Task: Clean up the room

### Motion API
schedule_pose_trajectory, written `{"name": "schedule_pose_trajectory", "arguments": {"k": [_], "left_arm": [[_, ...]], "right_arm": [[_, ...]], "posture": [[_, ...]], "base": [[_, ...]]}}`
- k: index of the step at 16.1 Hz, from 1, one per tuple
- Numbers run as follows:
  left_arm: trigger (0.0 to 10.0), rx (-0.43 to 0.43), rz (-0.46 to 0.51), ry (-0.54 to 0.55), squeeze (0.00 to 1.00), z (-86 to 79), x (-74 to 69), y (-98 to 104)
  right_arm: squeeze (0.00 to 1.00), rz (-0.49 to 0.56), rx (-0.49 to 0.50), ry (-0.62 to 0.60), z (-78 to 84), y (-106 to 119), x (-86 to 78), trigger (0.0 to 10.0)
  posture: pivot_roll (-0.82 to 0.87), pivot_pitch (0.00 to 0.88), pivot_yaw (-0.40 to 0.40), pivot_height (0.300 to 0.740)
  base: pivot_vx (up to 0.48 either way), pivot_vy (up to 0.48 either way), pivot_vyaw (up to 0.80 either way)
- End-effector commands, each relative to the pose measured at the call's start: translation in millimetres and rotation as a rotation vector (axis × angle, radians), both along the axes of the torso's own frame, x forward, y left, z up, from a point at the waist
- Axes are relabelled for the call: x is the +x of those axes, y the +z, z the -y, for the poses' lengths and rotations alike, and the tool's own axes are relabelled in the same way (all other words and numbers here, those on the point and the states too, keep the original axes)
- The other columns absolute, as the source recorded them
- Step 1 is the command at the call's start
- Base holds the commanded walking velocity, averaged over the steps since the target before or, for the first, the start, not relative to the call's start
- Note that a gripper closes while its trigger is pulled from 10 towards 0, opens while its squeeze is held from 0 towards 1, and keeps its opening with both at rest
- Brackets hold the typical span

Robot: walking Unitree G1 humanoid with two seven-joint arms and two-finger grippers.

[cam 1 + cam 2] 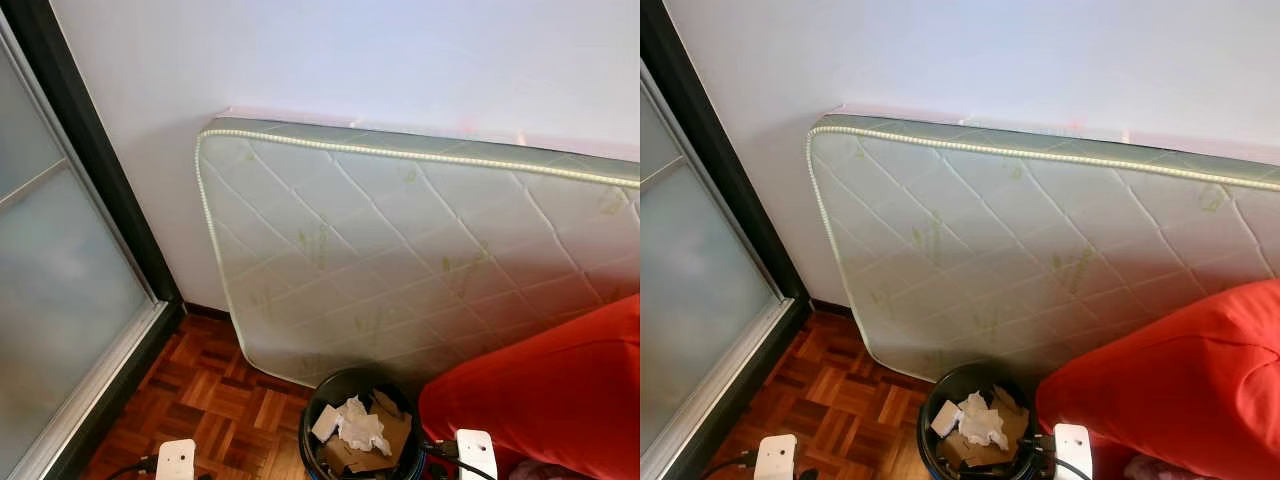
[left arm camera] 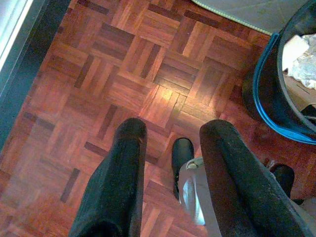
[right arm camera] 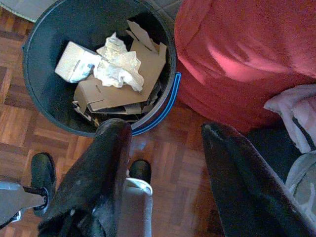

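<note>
Bin [image 3: 44, 106] holds cardboard [image 3: 116, 81] and crumpled paper [image 3: 118, 64]; both tools spread, empty.

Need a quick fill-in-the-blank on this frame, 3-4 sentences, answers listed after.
1. The mattress stands on its edge, leaning against the ____.
2. The black bin holds crumpled paper and torn ____.
3. The floor is ____ parquet.
4. The large soft thing beside the bin is coloured ____.
Both the left gripper and the right gripper hang open, holding nothing.

Missing words: wall; cardboard; wooden; red
</note>
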State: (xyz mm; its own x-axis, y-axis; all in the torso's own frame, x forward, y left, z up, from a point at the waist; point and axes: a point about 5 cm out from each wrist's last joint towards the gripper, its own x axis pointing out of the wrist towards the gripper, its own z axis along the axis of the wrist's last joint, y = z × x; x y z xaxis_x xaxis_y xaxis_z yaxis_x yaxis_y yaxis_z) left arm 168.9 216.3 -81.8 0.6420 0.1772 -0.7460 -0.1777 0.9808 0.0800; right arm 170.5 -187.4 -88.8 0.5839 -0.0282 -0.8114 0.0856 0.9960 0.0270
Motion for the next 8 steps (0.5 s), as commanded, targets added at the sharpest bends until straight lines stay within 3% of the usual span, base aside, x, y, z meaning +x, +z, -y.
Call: {"name": "schedule_pose_trajectory", "arguments": {"k": [1,8], "left_arm": [[10.0,0.001,0.006,0.007,0.00,0.2,-0.3,0.0],[10.0,-0.004,0.006,0.002,0.00,1.6,-0.3,-0.3]], "right_arm": [[0.00,-0.006,0.003,0.013,-1.9,-0.7,-1.0,10.0],[0.00,-0.002,0.004,0.030,-4.8,-0.8,-0.9,10.0]], "posture": [[0.03,0.025,-0.022,0.740],[0.01,0.026,-0.018,0.740]], "base": [[-0.259,0.000,0.00],[-0.273,0.000,0.00]]}}
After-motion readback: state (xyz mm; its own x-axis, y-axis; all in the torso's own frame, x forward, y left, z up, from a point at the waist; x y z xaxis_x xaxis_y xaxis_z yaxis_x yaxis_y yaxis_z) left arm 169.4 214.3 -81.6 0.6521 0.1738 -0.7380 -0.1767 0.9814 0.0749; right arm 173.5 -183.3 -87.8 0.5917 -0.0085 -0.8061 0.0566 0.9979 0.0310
